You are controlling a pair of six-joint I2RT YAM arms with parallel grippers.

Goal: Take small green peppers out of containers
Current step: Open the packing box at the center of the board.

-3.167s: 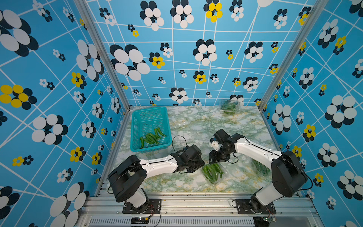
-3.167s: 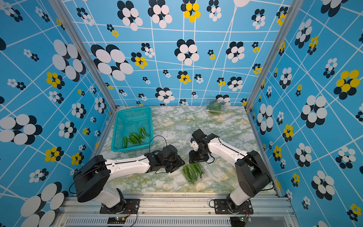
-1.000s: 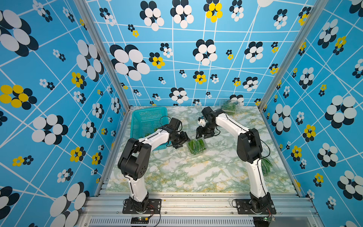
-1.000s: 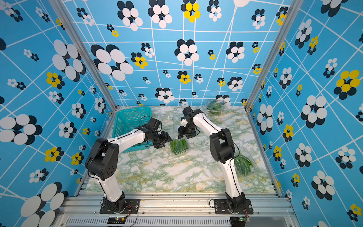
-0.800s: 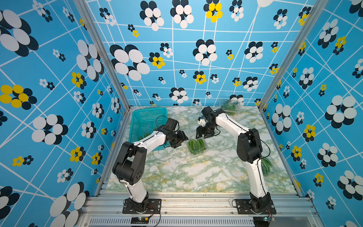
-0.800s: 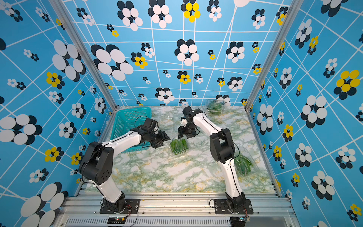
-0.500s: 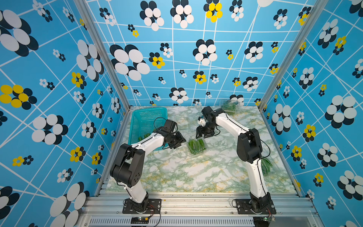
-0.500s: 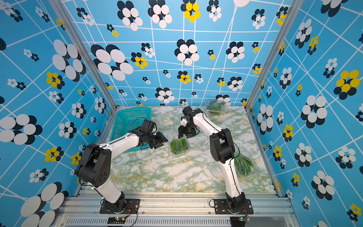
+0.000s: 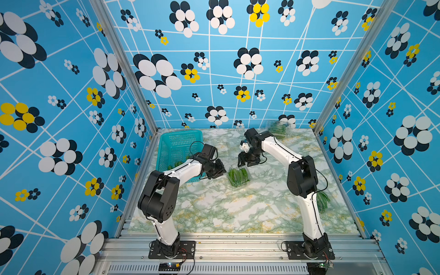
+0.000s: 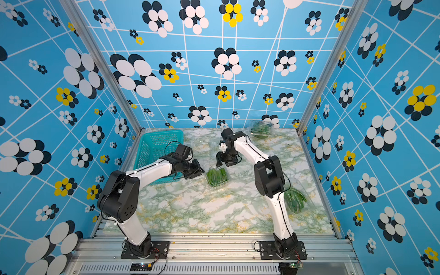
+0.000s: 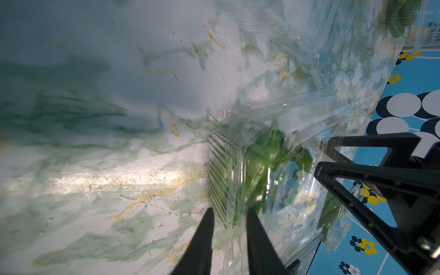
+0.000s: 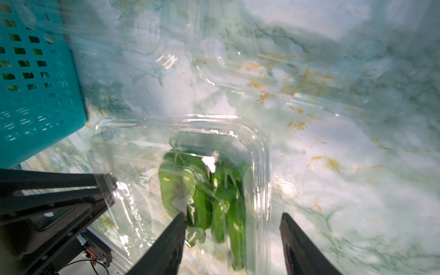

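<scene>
A clear clamshell container [image 9: 238, 177] [image 10: 217, 178] full of small green peppers [image 9: 235, 173] [image 12: 209, 190] lies mid-table in both top views. My left gripper [image 9: 220, 170] [image 11: 229, 214] is at the side of it nearest the basket. Its jaws are drawn close on the ribbed side wall [image 11: 221, 166], one finger outside and one inside. My right gripper [image 9: 246, 163] [image 12: 232, 221] hovers open over the far end. One of its fingers [image 12: 176, 228] is above the peppers, and the other one hangs beyond the rim. Two more containers with peppers [image 9: 322, 201] lie at the back right [image 9: 277, 128] and beside the right arm.
A teal perforated basket [image 9: 177, 145] [image 10: 154, 146] [image 12: 35, 83] stands at the back left with a few peppers [image 9: 177, 164] in it. An empty clear clamshell [image 9: 217, 142] [image 12: 238, 71] lies behind the left gripper. Patterned walls enclose the marble table [image 9: 226, 209].
The left gripper's jaws have narrowed onto the container's side wall while the left elbow swung back. The right arm and the container have stayed put over the last second.
</scene>
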